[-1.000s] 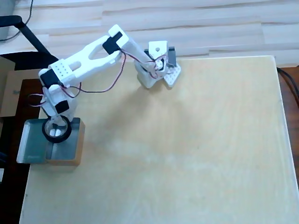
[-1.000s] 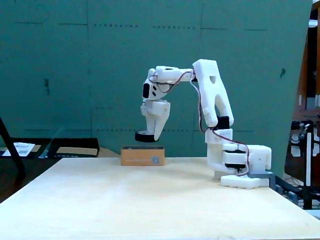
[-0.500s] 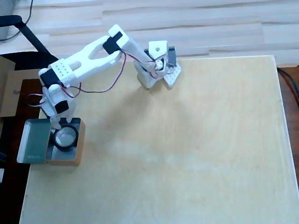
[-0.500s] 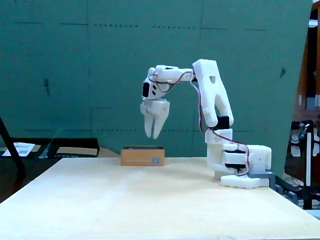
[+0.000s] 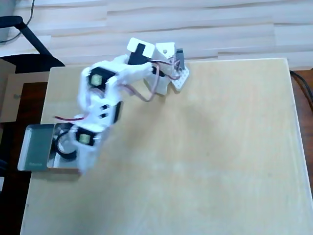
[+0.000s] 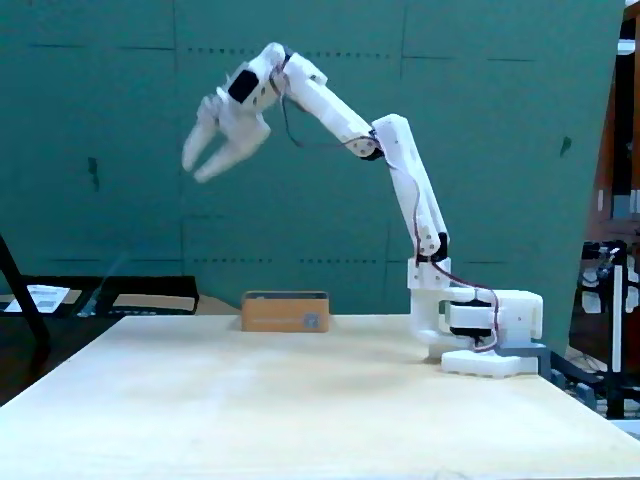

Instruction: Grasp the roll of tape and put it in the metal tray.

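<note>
Gripper: we see the gripper point(image 6: 200, 163) raised high in the fixed view, its two fingers spread apart with nothing between them.
Tape: the roll of tape point(image 5: 65, 148) lies inside the metal tray point(image 5: 35, 155), in the half nearer the arm.
Surface: we see a pale wooden table point(image 5: 205, 156); the tray sits at its left edge in the overhead view.
Room: a teal wall point(image 6: 520, 150) stands behind.

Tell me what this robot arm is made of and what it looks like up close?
The arm is built from chunky white plastic-looking segments with black blocks at its joints. Thin red and dark cables loop loosely between the segments. It stands on a white base at the table's edge. The end effector is white too, with two tapered fingers. No markings are readable.
</note>
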Available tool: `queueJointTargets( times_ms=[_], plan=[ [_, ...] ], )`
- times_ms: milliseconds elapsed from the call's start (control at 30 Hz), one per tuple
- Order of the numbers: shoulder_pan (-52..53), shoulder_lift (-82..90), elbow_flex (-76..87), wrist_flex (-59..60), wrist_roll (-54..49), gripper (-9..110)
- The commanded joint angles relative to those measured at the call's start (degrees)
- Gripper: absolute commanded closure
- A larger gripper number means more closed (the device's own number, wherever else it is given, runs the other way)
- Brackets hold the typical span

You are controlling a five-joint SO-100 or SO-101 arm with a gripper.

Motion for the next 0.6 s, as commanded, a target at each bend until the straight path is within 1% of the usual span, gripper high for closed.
queueJointTargets(
  times_ms=[0,200,467,567],
  plan=[
    [-5.27,1.41,-5.80,18.81,0.35,102],
    [-13.36,5.89,-6.15,18.81,0.18,102],
    [-22.50,22.76,-5.01,18.81,0.53,102],
    [-25.75,29.53,-0.88,18.81,0.53,102]
  ],
)
